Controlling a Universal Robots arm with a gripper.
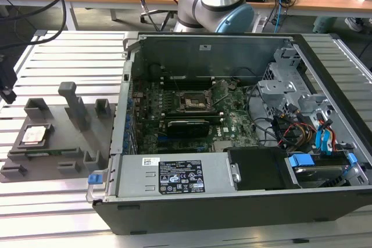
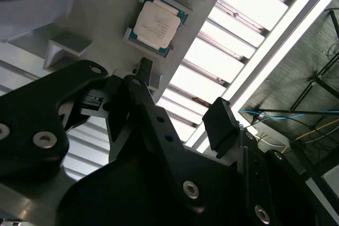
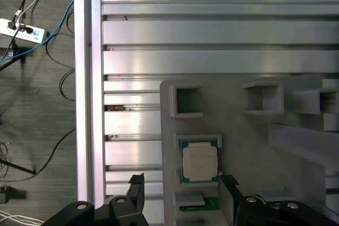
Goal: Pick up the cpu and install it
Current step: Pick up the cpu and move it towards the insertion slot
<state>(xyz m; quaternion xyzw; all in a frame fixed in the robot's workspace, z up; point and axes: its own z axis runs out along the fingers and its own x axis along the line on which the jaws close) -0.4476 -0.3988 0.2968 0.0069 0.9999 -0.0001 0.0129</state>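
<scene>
Hovering over the grey plastic tray [image 3: 238,130], the black 2-fingered gripper [image 3: 182,183] gapes wide and empty. The small square silver-topped cpu [image 3: 200,162] lies flat in its recess below, off-centre between the fingers. I'd centre, square up, then descend level.

Above the cpu [image 3: 200,162] the way is open. Only the low lip of its pocket in the tray [image 3: 238,130] hems it, and the hand [image 3: 181,186] hangs above, fingers spread. The tray's tall post [image 1: 74,105] rises well apart from the cpu, toward the worktop's [image 1: 70,56] middle. The open computer case [image 1: 232,213] walls in the socket [image 1: 193,101], and cables [image 1: 290,129] crowd one side.
</scene>
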